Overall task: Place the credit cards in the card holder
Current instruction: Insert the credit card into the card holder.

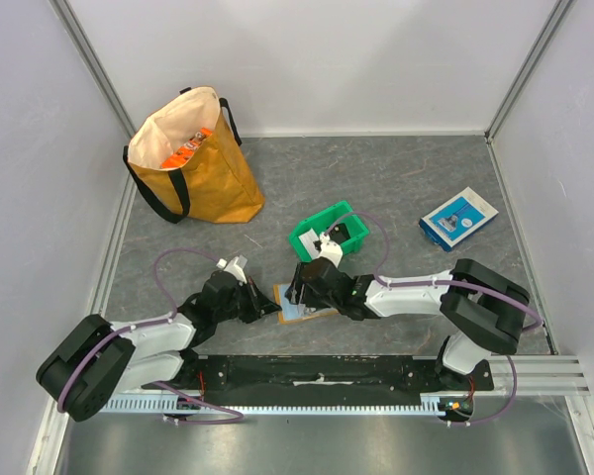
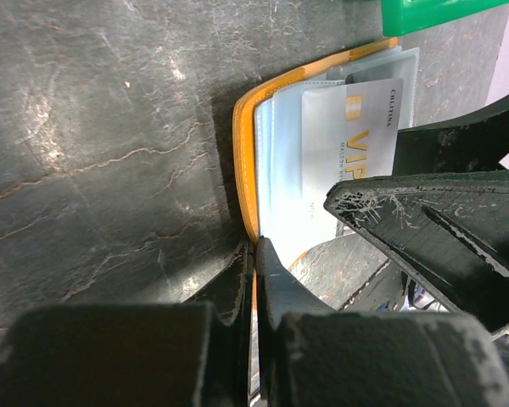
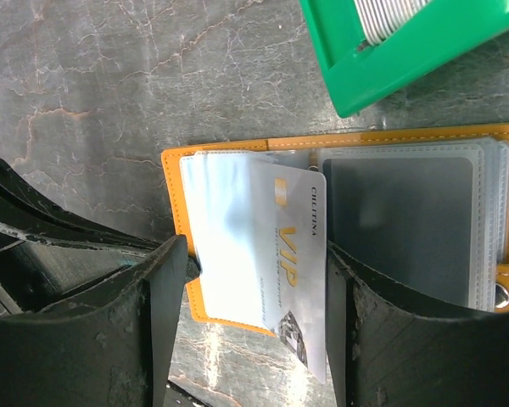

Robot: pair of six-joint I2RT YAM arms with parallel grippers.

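1. Since the left gripper (image 2: 254,254) pinches the card holder (image 3: 174,195) by its edge, just in front of the green bin (image 3: 390,68), that clamp should hold firm.
2. Right gripper (image 3: 254,288), clasping the white VIP card (image 3: 297,254) across its width, should slide it level under the clear sleeve (image 3: 225,220).

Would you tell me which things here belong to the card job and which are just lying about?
Job: card holder, VIP card, green bin.
Lying about: tote bag, blue-and-white box.
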